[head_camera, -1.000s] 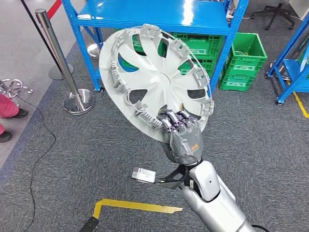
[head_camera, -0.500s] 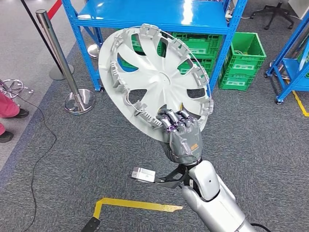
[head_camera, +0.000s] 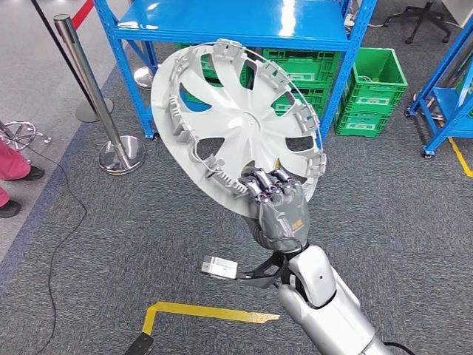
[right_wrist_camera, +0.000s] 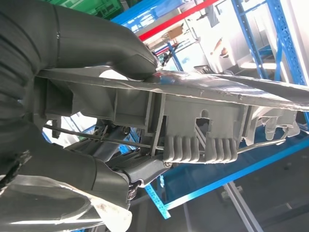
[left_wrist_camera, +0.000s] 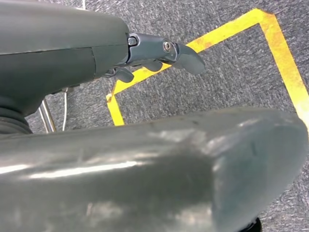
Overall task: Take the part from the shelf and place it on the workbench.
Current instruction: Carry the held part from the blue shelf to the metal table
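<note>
The part is a pale grey wheel cover [head_camera: 239, 122] with curved spokes and clips around its rim. My right hand [head_camera: 277, 210] grips it by its lower rim and holds it tilted in the air, in front of the blue shelf [head_camera: 234, 21]. In the right wrist view the thumb [right_wrist_camera: 109, 48] presses on one face of the wheel cover's rim [right_wrist_camera: 204, 121] and the fingers [right_wrist_camera: 120, 169] curl under the other. My left hand [left_wrist_camera: 91, 63] hangs over the carpet and holds nothing, its fingers [left_wrist_camera: 182, 53] slightly bent and apart from the thick thumb [left_wrist_camera: 146, 169].
Green crates [head_camera: 371, 92] stand under and beside the shelf. A chrome stanchion [head_camera: 94, 96] with a round base stands at the left, and a person's feet [head_camera: 11, 166] are at the left edge. Yellow floor tape [head_camera: 212, 314] and a cable [head_camera: 61, 237] lie on the grey carpet.
</note>
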Motion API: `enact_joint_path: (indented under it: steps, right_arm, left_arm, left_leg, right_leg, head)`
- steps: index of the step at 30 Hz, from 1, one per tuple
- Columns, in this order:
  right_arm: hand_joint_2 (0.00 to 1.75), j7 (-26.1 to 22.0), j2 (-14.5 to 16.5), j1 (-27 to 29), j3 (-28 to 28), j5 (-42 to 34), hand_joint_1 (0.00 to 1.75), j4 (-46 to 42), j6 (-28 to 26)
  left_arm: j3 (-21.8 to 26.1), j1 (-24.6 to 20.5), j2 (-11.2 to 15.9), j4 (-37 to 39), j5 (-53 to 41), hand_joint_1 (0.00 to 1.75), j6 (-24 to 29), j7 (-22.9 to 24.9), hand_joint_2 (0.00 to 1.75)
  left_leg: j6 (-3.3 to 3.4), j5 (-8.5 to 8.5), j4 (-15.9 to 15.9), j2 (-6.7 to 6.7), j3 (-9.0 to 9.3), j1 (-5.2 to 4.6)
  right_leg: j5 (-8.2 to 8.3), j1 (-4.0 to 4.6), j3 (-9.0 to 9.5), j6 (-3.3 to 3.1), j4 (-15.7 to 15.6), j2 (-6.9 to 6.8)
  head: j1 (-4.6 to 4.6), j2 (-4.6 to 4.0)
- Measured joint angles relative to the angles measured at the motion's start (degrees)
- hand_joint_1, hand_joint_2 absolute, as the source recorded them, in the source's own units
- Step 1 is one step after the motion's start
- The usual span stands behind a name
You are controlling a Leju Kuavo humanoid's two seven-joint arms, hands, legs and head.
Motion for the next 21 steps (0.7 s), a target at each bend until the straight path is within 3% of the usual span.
enact_joint_path:
  steps: [6, 12, 14, 16, 17, 18, 19, 21]
  right_arm:
    - [1.75, 0.4, 0.0, 0.0, 0.0, 1.1, 1.75, 0.0, 0.0]
    - [1.75, 0.9, 0.1, 0.0, 0.0, 1.8, 1.75, 0.0, -0.1]
    - [1.75, 0.9, 0.2, -0.1, -0.1, 2.0, 1.75, 0.1, -0.3]
    - [1.75, 0.9, 0.2, -0.1, -0.2, 2.1, 1.75, 0.4, -0.6]
    - [1.75, 0.9, 0.2, -0.1, -0.2, 2.1, 1.75, 0.5, -0.6]
    - [1.75, 0.9, 0.2, 0.0, -0.2, 2.2, 1.75, 0.7, -0.7]
    - [1.75, 1.0, 0.2, 0.0, -0.2, 2.2, 1.75, 0.8, -0.7]
    - [1.75, 1.1, 0.2, 0.0, -0.2, 2.2, 1.75, 0.8, -0.7]
  left_arm:
    - [0.0, 0.0, 0.0, 0.0, -0.2, 0.0, 0.0, 0.2, 0.0]
    - [0.0, -0.1, 0.0, 0.0, -0.3, 0.0, -0.1, 0.2, 0.0]
    - [0.0, -0.1, 0.0, 0.0, -0.3, 0.0, -0.1, 0.1, 0.0]
    - [0.0, -0.1, 0.0, 0.1, -0.3, 0.0, 0.0, 0.1, 0.0]
    - [0.0, -0.1, 0.0, 0.1, -0.3, 0.0, 0.0, 0.1, 0.0]
    - [0.0, -0.1, 0.0, 0.2, -0.3, 0.0, 0.0, 0.1, 0.0]
    - [0.0, -0.1, 0.0, 0.2, -0.3, 0.0, 0.1, 0.1, 0.0]
    - [0.0, -0.1, 0.0, 0.3, -0.3, 0.0, 0.1, 0.2, 0.0]
  left_leg:
    - [0.12, -0.02, 0.2, -0.01, -0.12, -0.11]
    - [0.98, 0.61, -0.4, -0.07, -0.17, -0.06]
    - [1.39, 1.19, -1.0, -0.18, -0.17, 0.36]
    - [1.45, 1.46, -1.1, -0.48, -0.53, 0.48]
    - [1.34, 1.57, -1.1, -0.73, -0.72, 0.53]
    - [1.17, 1.69, -1.0, -1.07, -0.88, 0.62]
    - [0.97, 1.81, -1.0, -1.51, -1.01, 0.76]
    - [0.36, 2.02, -0.9, -2.58, -1.14, 1.1]
  right_leg:
    - [0.14, -0.11, -0.03, 0.18, 0.0, -0.01]
    - [0.03, -0.32, -0.39, 0.95, 0.1, -0.08]
    - [-2.81, -0.4, -2.03, 1.36, 3.7, -0.08]
    - [-7.13, -0.74, -5.04, 1.79, 11.3, -0.07]
    - [-8.48, -0.92, -6.23, 1.97, 14.6, -0.09]
    - [-8.83, -1.1, -6.54, 2.14, 16.0, -0.08]
    - [-8.08, -1.29, -5.66, 2.29, 15.1, -0.05]
    - [-4.99, -1.83, -0.98, 2.67, 7.5, 1.06]
  head:
    - [-0.02, 0.0]
    - [0.0, -0.01]
    - [0.15, 0.0]
    - [0.24, 0.0]
    - [0.22, -0.01]
    - [0.21, 0.0]
    - [0.21, 0.0]
    - [0.24, 0.0]
